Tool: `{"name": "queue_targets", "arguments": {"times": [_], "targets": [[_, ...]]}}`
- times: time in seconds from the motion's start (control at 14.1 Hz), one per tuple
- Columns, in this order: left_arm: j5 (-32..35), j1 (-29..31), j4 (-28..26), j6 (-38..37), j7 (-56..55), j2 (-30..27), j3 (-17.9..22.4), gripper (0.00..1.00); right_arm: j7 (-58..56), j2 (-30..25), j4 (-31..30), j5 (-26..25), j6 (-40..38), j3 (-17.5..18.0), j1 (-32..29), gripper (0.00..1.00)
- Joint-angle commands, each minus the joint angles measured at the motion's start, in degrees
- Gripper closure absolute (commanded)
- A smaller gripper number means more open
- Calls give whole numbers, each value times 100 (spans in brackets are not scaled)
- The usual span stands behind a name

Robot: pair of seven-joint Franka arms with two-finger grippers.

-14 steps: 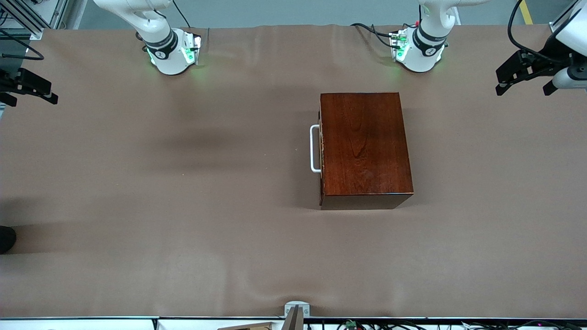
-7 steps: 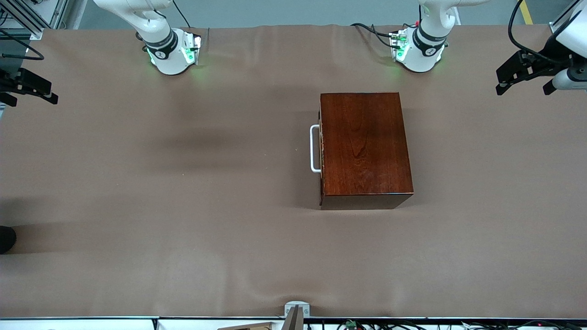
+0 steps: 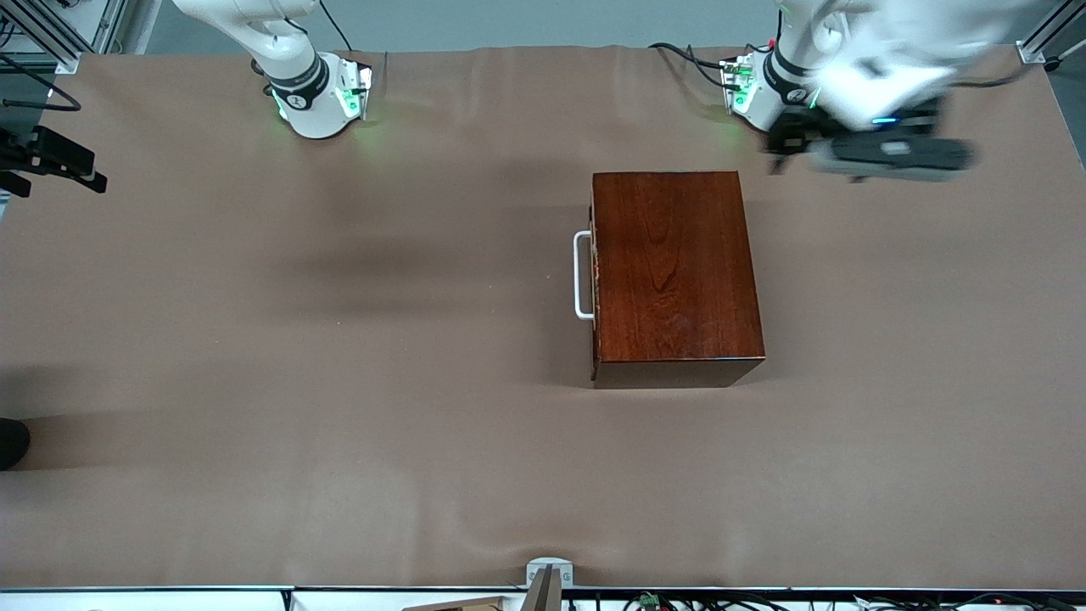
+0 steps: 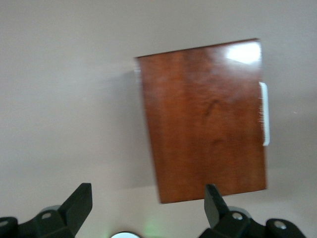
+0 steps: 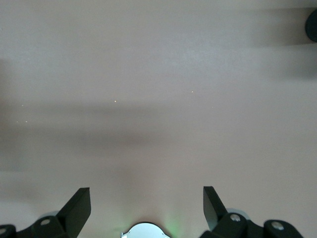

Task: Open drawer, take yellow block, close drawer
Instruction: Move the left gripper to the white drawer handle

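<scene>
The dark mahogany box (image 3: 674, 271) stands mid-table, toward the left arm's end. Its drawer (image 3: 595, 280) is shut, and the white bar handle (image 3: 582, 276) faces the right arm's end. The box (image 4: 205, 119) and handle (image 4: 265, 113) also show in the left wrist view. The yellow block is not in view. My left gripper (image 3: 874, 153) is open and empty in the air, over the table between its base and the box; it also shows in its own wrist view (image 4: 148, 196). My right gripper (image 3: 85, 174) is open and empty over bare cloth (image 5: 147, 198) at the right arm's end, where that arm waits.
Brown cloth (image 3: 339, 339) covers the table. The arm bases (image 3: 318, 93) (image 3: 776, 93) stand along the edge farthest from the front camera. A dark round object (image 3: 10, 441) sits at the table's edge by the right arm's end. A grey bracket (image 3: 549, 575) is at the near edge.
The left arm has swung fast from the table's end toward the box and now hangs by its base. The box, the drawer and the right arm have not moved.
</scene>
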Motion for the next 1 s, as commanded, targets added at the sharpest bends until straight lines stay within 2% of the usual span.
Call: {"name": "queue_targets", "arguments": {"times": [0.0,0.14,0.36,0.5,0.71,0.78,0.92], "targets": [[355,-808,678,-35,-253,835,-86,0,17,-66,-5,-25,-19,-2,18,0],[672,-1572,872,193,-866,1257,-43,0,17,-66,-5,-25,-19,-2,9,0],[717,-2627,1319,553,-1754,2100,211,0,17,-66,-5,-51,-19,-2,26,0],[717,-3443,1505,817,-2290,2549,833,0,17,-66,-5,-43,-19,-2,26,0],[699,-4963,1698,976,-2627,3129,2369,0,17,-66,-5,-52,-19,-2,27,0],[699,-5203,1742,1002,-2618,3279,2670,0,17,-66,-14,-52,-19,-2,18,0],[708,-5267,1752,1011,-2636,3552,2814,0,26,-66,-14,-52,-19,-2,35,0]]}}
